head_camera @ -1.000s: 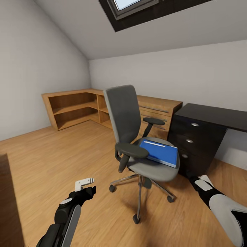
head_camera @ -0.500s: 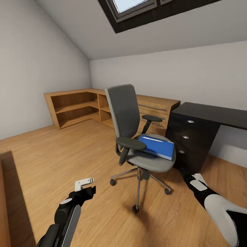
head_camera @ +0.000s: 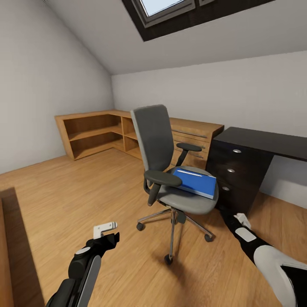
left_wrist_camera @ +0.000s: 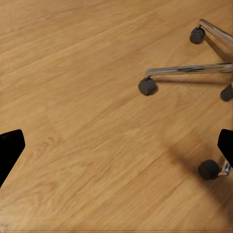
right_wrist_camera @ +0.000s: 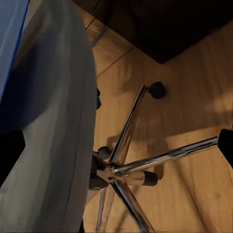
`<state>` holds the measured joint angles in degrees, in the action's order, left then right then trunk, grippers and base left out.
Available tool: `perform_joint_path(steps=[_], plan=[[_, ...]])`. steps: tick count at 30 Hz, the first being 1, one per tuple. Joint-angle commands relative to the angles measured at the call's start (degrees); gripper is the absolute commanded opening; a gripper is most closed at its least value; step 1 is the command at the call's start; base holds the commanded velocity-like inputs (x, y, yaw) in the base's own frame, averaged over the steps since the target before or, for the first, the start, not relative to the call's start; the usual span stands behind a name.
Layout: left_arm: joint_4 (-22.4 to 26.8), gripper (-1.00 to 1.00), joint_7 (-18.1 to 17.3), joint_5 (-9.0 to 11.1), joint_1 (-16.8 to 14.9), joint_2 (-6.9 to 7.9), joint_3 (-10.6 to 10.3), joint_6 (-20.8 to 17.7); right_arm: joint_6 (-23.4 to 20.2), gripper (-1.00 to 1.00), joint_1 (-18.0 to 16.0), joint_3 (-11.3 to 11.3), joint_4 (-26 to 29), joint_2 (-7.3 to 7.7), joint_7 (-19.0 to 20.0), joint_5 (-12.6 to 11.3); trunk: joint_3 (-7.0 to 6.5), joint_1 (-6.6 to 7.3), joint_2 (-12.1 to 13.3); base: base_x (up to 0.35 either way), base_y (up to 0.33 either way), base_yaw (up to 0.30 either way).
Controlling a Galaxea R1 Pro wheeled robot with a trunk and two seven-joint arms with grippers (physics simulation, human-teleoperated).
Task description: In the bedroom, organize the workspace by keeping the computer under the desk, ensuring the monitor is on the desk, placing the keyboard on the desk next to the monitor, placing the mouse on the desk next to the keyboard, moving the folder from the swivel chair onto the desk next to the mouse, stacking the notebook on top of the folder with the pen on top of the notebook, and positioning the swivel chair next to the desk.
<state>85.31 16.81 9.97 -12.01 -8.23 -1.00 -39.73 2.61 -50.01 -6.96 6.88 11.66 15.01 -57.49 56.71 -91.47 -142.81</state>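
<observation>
Light wood floor [head_camera: 64, 192] runs under a sloped ceiling with a skylight [head_camera: 170, 8]. At far left a low open wood shelf unit [head_camera: 91, 134] stands against the wall, well apart from the left end effector [head_camera: 104, 230], which hangs low over bare boards; in its wrist view the two dark fingertips sit far apart — spread, holding nothing. Next comes the swivel chair [head_camera: 155, 140], its back toward the shelves, chrome base [left_wrist_camera: 189, 72] on casters. On its seat lies the folder [head_camera: 194, 181] with a pale pen [head_camera: 189, 172] on top. A wood dresser [head_camera: 196, 136] stands behind the chair. Just beside the seat is the black table [head_camera: 264, 143], drawers facing the chair. The right end effector [head_camera: 242, 219] hovers low between chair base and drawers — fingertips spread, empty. Since half a second ago it has crept left toward the chair seat; everything else is unchanged.
</observation>
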Motion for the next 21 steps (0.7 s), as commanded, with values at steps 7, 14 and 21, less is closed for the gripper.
perform_joint_path(steps=[7,14,21], plan=[[-0.3,1.00,0.5,0.6,0.0,-0.03,-0.1,-0.2,-2.1,1.00,0.6,-0.5,-0.2,0.03,7.2,1.3,0.05,0.01,0.0,0.000,0.000,0.000],[-0.3,1.00,0.5,0.6,0.0,-0.03,-0.1,-0.2,-3.8,1.00,0.7,-0.4,-0.3,-0.02,8.3,1.4,0.05,0.01,0.0,0.000,0.000,0.000],[-0.3,1.00,0.5,0.5,0.0,-0.03,-0.1,-0.2,-7.9,1.00,0.7,-0.4,-0.7,-0.05,8.5,1.4,0.05,0.01,0.0,0.000,0.000,0.000]])
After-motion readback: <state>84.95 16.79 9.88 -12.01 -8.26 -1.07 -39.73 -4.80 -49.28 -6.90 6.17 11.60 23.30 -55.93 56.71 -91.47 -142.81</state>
